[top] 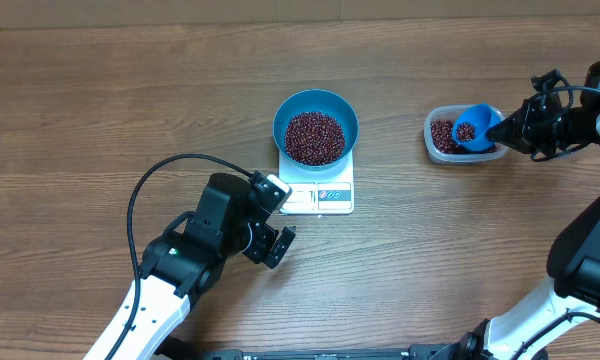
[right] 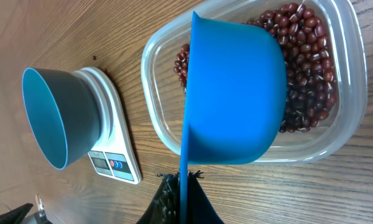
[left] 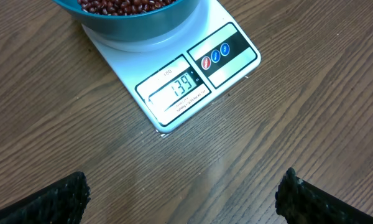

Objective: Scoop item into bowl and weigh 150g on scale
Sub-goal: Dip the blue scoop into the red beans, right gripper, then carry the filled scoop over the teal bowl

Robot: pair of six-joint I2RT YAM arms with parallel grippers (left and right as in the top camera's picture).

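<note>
A small blue scoop juts straight out ahead of the right gripper, its thin handle running back between the fingers. A clear rounded plastic tub sits beneath the scoop, directly in front of that gripper. Whether the two touch cannot be told. A brown wood-grain table spreads below the gripper on every side.

On the scale we read 139 on the grey display. The small print just above and below those digits is too fine for us to make out. Beside it are three round marks, one red and two blue, their symbols unreadable.
</note>
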